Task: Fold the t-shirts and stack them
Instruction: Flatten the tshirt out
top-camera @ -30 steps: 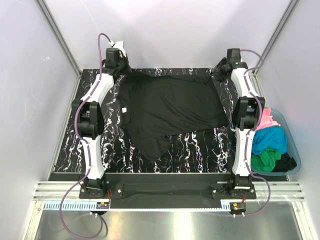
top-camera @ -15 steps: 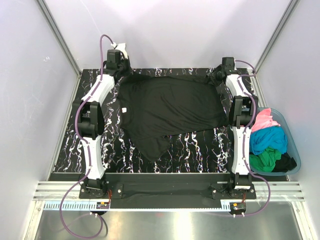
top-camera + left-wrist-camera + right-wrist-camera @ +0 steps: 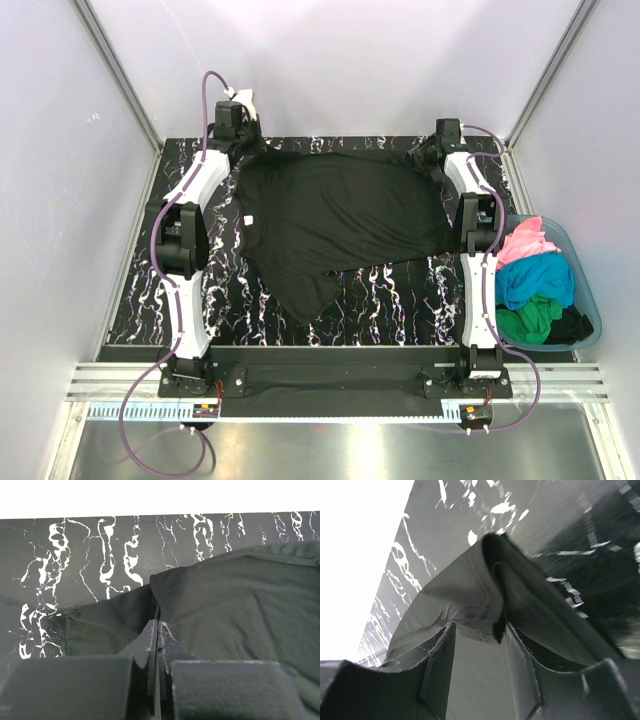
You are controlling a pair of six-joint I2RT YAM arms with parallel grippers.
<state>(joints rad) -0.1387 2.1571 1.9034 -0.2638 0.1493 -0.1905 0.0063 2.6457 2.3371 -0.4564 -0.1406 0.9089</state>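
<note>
Teal tub (image 3: pixel 597 312) right of desk (image 3: pixel 390 290) holds pink shirt (image 3: pixel 525 243), blue shirt (image 3: pixel 540 280), green shirt (image 3: pixel 530 320). On desk, black shirt (image 3: pixel 340 215) spread; left fingers (image 3: pixel 151 645) pinched together on one corner, right fingers (image 3: pixel 440 650) open around bunched fold.

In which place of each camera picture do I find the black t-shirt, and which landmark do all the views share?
Top external: the black t-shirt lies spread across the middle of the table.
Left wrist: the black t-shirt fills the right side and lower centre.
Right wrist: the black t-shirt shows as a folded edge in the centre.
Shared landmark: the white-veined black table top.
</note>
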